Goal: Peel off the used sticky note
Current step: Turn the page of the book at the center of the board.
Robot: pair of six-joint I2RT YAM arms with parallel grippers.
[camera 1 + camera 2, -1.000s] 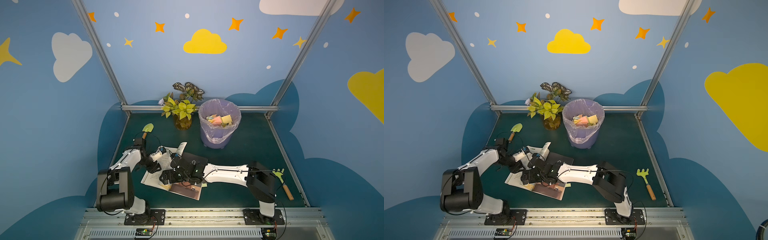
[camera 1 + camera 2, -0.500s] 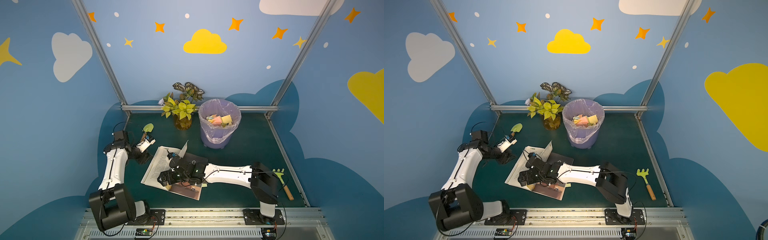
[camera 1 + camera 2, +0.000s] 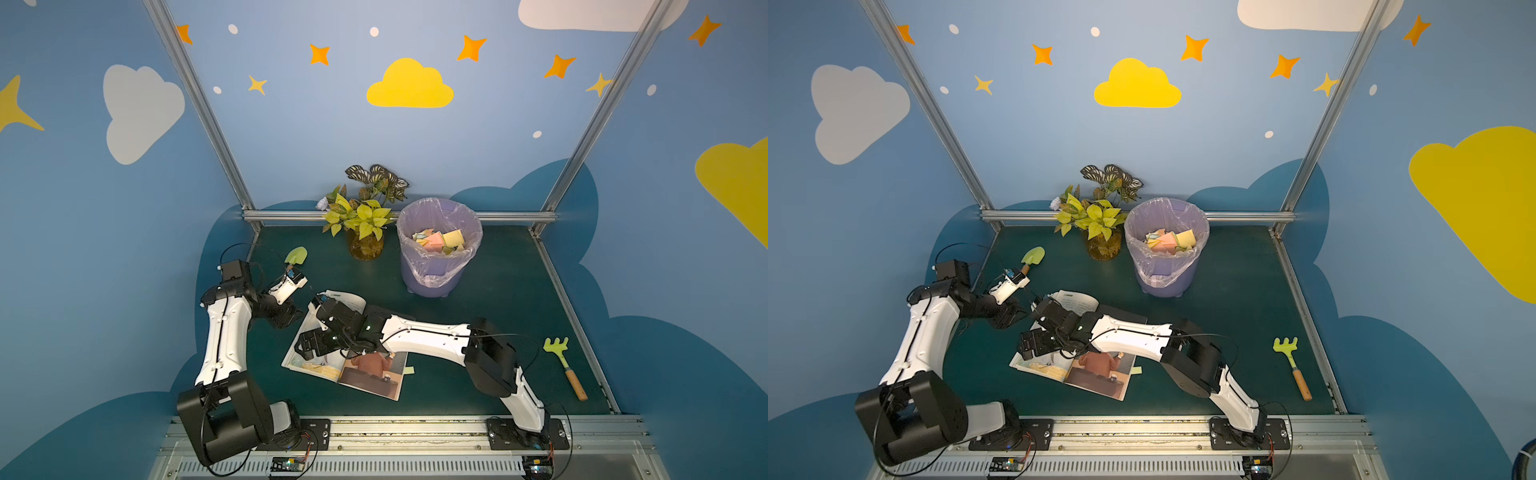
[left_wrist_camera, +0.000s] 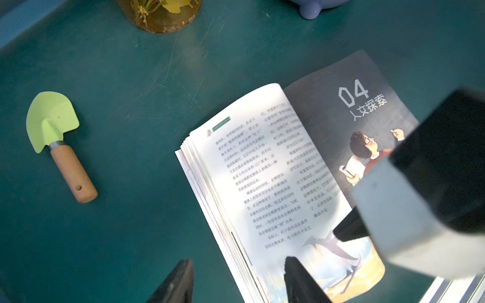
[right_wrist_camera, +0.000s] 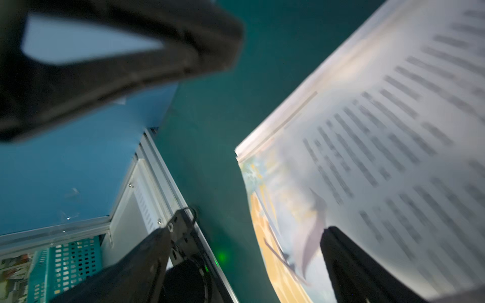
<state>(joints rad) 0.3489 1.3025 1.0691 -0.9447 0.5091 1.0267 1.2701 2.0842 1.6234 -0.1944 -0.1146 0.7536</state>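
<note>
The right pincer point(image 5: 256, 223) stands wide and holds nothing. Its 2 fingers point(image 5: 354, 270) straddle the left edge of the open book point(image 3: 370, 376), 1 over the printed page and 1 over the green worktop point(image 3: 498, 324). The left pincer point(image 4: 237, 262) is about half spread and empty; in its wrist view the book's outer page edge shows between its tips. The sticky note point(image 3: 409, 369), a small pale yellow-green tab, pokes out from the book's opposite edge near the right arm, well apart from both pincers. The dark right-hand page reads "04" with "人文探索" under it; the facing page carries columns of Chinese text too small to read. Behind, a lilac bin point(image 3: 440, 266) holds coloured notes.
</note>
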